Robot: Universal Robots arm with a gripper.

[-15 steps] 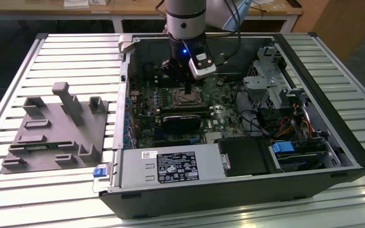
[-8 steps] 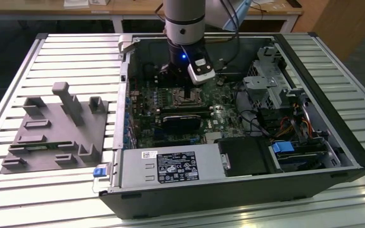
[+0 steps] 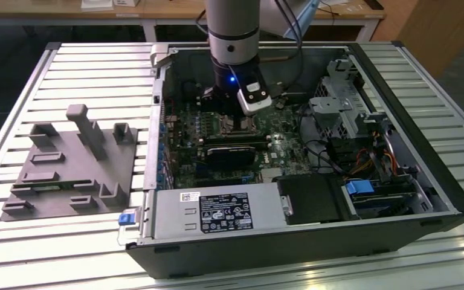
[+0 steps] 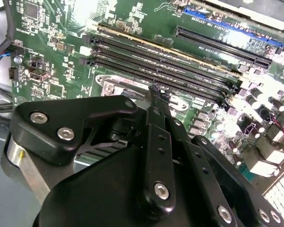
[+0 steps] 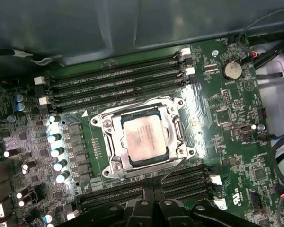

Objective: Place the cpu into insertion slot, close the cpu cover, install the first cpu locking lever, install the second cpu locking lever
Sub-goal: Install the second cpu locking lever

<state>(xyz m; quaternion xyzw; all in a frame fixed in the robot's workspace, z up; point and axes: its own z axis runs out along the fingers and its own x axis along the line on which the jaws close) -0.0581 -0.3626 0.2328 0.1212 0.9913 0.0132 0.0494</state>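
First wrist view looks straight down on the motherboard (image 5: 227,113), where the cpu (image 5: 144,140) already lies flat in the insertion slot (image 5: 114,168), its dull silver top showing through the cut-out of the cpu cover (image 5: 172,126). That cover appears folded down around the chip, which would suit it being closed, though whether the locking levers along its edges are latched I cannot tell. The gripper (image 5: 154,185) hovers just beside the socket's edge, at the row of long black memory slots (image 5: 146,189). Its fingers look drawn together and empty, a narrow tip suited to pushing a thin lever. Exterior view shows the arm (image 3: 232,36) reaching down into the open computer case (image 3: 425,121) on the slatted bench (image 3: 79,66), with a grey fixture tray (image 3: 63,169) well apart.
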